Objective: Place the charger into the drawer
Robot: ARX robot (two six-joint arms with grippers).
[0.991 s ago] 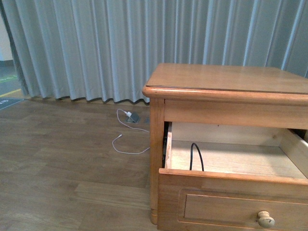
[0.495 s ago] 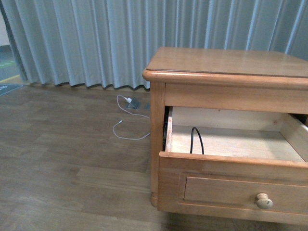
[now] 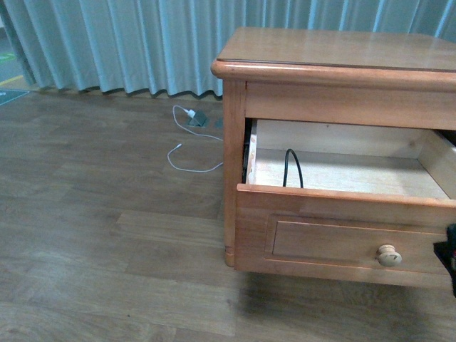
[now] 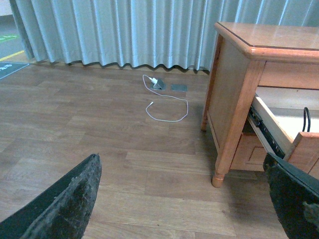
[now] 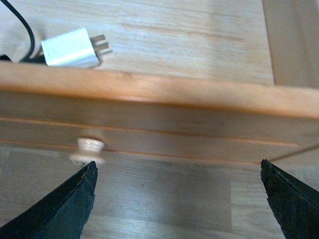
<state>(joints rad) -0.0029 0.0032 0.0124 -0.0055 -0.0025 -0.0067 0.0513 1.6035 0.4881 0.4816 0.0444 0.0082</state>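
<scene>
In the front view the whole scene sits higher in the frame than a second ago: the nightstand (image 3: 335, 53) top now nears the upper edge, and the drawer (image 3: 342, 228) front with its knob (image 3: 389, 255) shows in full, with floor beneath it. A dark piece of the right gripper (image 3: 449, 260) now shows at the right edge, beside the drawer front.

the drawer (image 3: 342, 235) front is seen as honey-brown wood with a smooth satin sheen, its inside paler, matt and unvarnished. the charger (image 5: 70, 48) looks like smooth white plastic with dull metal prongs. the knob (image 3: 389, 255) appears pale and glossy. the floor (image 3: 107, 235) shows matt wood-grain planks; the curtain (image 3: 142, 43) at the upper left is soft pleated cloth.
</scene>
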